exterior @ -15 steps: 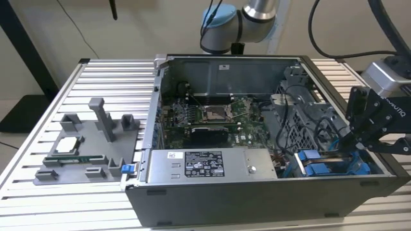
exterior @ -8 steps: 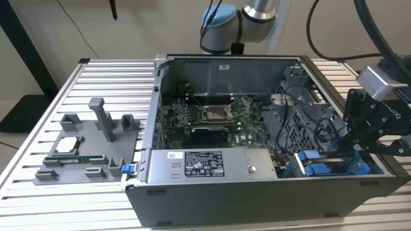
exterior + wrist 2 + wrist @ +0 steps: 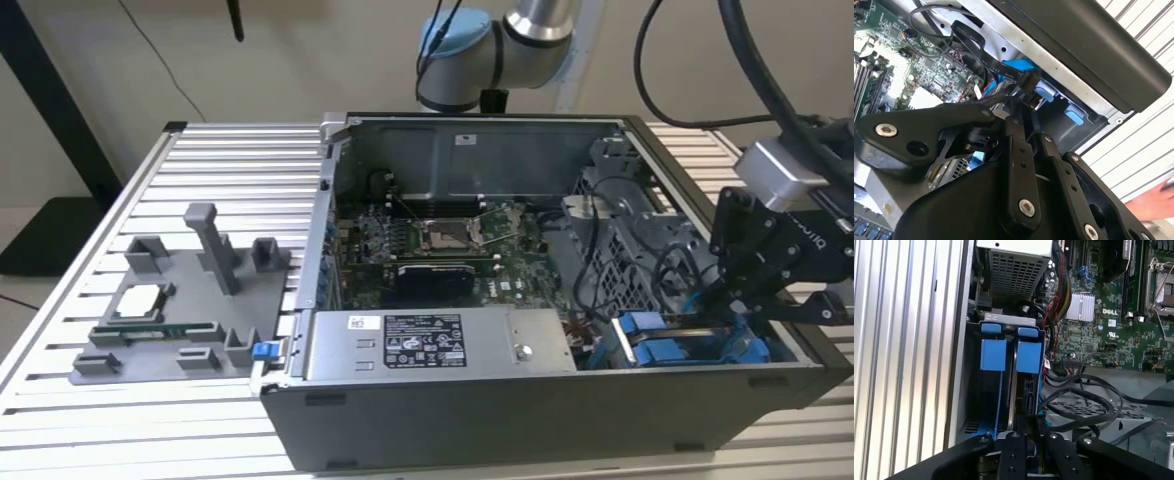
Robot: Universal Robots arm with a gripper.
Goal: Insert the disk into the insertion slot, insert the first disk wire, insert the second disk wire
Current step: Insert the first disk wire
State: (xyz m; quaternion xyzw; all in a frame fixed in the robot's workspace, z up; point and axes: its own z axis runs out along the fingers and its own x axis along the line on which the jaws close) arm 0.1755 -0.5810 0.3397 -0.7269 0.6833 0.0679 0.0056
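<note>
Black jointed metal gripper (image 3: 1032, 436) hangs nearest us, at the exterior view's lower right; it is clamped. Just ahead, the grey rectangular disk (image 3: 1027, 390), clipped in a bright blue plastic carrier (image 3: 1029, 357), stands edge-on inside the narrow grey sheet-metal insertion slot (image 3: 1004, 318). We judge plugging in a disk wire the step in hand; seating calls for a straight push along the bay. Beyond lie loose black cables (image 3: 1079, 401) and the green motherboard (image 3: 1114, 335).

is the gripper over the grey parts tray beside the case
No, the gripper is at the blue-fitted insertion slot, at the exterior view's right end of the case, far from the grey parts tray.
</note>
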